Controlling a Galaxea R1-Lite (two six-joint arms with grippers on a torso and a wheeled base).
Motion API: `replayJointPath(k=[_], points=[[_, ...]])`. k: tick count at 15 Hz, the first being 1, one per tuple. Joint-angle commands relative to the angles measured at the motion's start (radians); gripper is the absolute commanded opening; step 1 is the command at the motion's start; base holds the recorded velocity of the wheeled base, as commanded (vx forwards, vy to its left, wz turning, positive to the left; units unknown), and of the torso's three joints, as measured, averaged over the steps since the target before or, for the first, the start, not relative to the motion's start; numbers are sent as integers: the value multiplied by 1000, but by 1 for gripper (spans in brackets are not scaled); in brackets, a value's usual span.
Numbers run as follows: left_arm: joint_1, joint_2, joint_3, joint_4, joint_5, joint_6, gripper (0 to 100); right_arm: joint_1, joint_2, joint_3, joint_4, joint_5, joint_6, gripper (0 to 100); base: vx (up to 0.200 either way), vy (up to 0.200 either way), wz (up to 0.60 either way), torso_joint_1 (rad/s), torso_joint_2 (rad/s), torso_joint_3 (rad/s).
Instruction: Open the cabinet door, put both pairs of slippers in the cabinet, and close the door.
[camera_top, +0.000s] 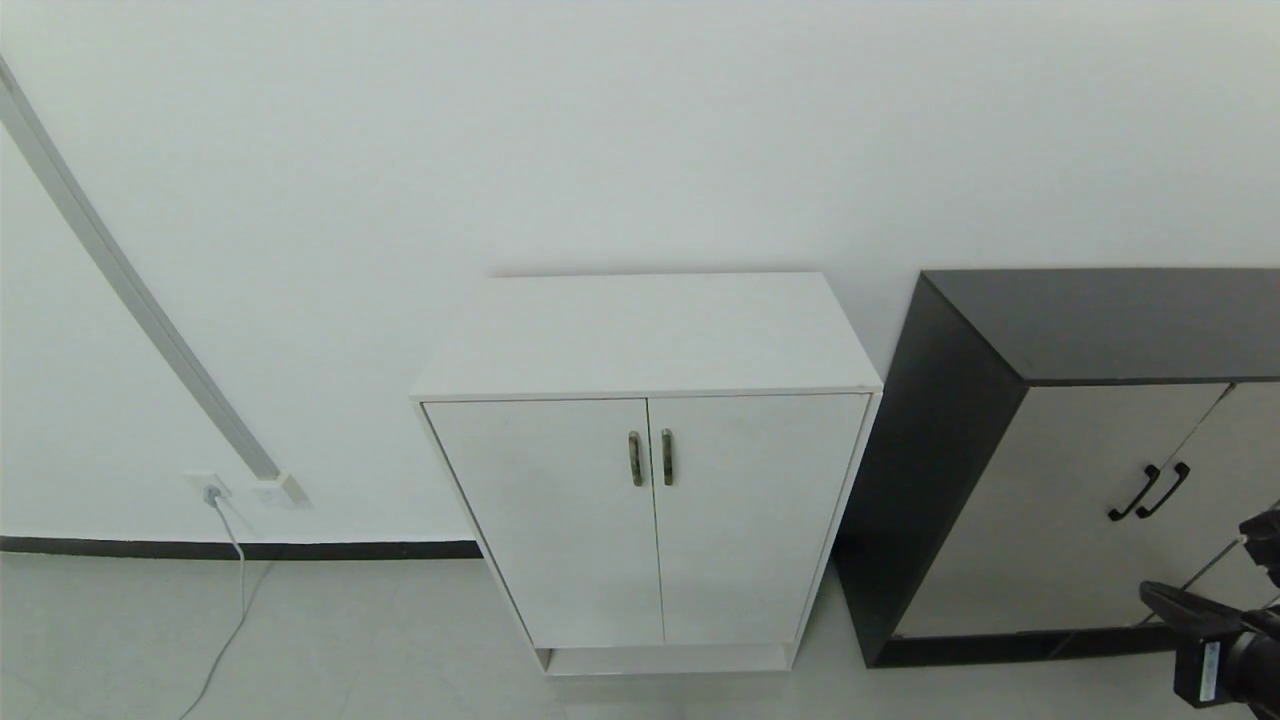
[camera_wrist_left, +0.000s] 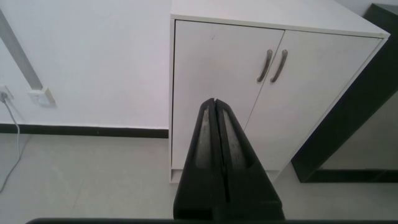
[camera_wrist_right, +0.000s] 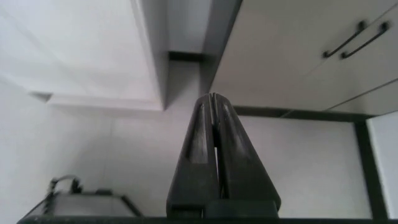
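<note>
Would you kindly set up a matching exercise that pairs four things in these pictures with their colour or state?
Things:
1. middle cabinet
2. right-hand cabinet
3. left claw
4. wall socket

Colour or state:
A. black top and side
B. shut, holding nothing
C. white, closed
D. grey cable plugged in

Pairs: 1-C, 2-A, 3-B, 4-D

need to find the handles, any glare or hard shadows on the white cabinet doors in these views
Head view: soft even light, no glare on the white cabinet, its handles stand out. Left wrist view: the same, doors evenly lit. Right wrist view: the dark cabinet door looks matte, black handles readable.
</note>
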Motion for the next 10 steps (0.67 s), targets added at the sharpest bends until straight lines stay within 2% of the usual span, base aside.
replayJointPath(k=[1, 3, 10], points=[[0, 1, 0, 0, 0, 0, 0, 0, -67, 15, 54, 14, 1, 0, 0, 0, 0, 0, 0, 0], [0, 1, 0, 0, 0, 0, 0, 6, -148, 15, 151, 38, -7, 0, 0, 0, 0, 0, 0, 0], [-1, 1, 0, 0, 0, 1, 0, 16, -559, 15, 681, 195, -12, 0, 0, 0, 0, 0, 0, 0]])
